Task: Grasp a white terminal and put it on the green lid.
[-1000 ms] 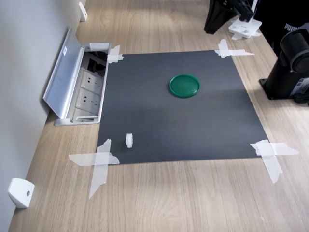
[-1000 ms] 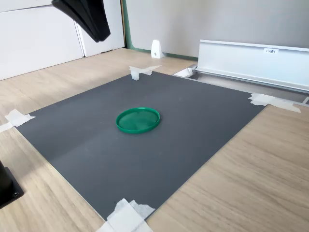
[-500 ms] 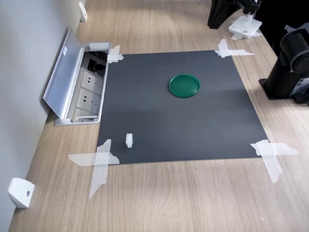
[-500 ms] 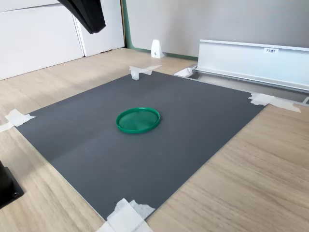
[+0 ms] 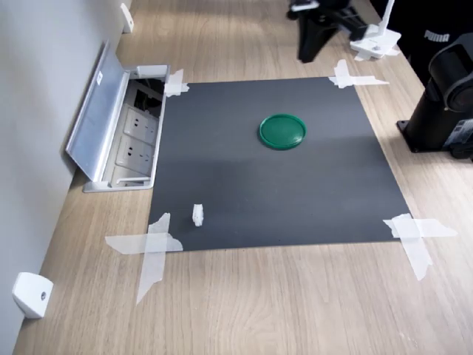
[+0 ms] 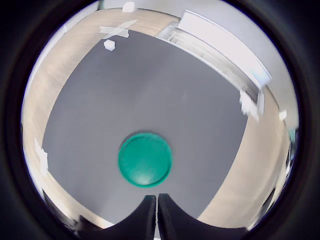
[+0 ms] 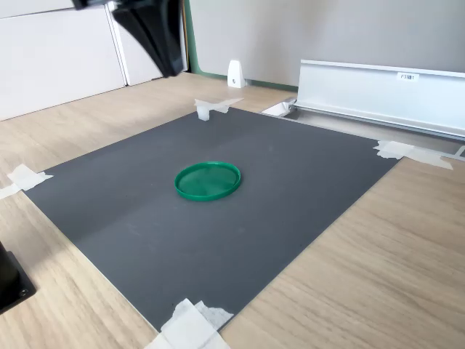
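Observation:
The white terminal (image 5: 197, 214) stands on the black mat near its front-left corner in the first exterior view, and shows small at the mat's far corner in the second exterior view (image 7: 203, 111) and in the wrist view (image 6: 109, 45). The green lid (image 5: 282, 131) lies flat on the mat, empty (image 7: 208, 179) (image 6: 145, 159). My gripper (image 5: 309, 50) hangs high above the mat's far edge, well away from the terminal (image 7: 168, 65). Its two dark fingers meet with nothing between them, so it is shut (image 6: 155, 197).
The black mat (image 5: 244, 192) is taped to the wooden table at its corners. An open socket box with a raised metal flap (image 5: 111, 126) sits left of it. A white corner piece (image 5: 31, 294) is at the wall. The arm's black base (image 5: 443, 96) stands right.
The gripper swung leftward in the first exterior view and rightward and lower in the second exterior view. Terminal and lid have not moved.

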Robot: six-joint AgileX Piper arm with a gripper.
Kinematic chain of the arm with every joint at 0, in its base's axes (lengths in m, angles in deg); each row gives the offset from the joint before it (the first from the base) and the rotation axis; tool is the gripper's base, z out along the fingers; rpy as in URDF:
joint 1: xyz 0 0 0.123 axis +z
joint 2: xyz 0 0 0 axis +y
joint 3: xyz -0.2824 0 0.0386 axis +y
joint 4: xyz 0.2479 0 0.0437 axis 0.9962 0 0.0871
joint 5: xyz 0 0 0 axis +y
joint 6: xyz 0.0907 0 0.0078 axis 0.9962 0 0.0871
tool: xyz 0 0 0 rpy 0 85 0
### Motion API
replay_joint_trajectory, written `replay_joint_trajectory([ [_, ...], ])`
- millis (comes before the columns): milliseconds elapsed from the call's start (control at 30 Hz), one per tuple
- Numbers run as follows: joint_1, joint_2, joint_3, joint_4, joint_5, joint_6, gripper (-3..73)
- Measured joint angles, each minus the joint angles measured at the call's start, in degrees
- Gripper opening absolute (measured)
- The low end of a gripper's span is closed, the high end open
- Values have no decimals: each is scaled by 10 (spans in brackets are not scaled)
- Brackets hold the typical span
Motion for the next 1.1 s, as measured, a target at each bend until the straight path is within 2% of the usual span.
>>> replay_joint_trajectory([
  [233,102,92,-112,-48,1,-13,-8],
  [467,180,192,-227,-50,17,-13,-8],
  [667,236,268,-313,-24,24,-13,-8],
  [867,262,321,-342,9,33,-30,2],
  [1000,262,351,-342,34,36,-43,67],
  [1100,262,360,-342,44,37,-48,171],
])
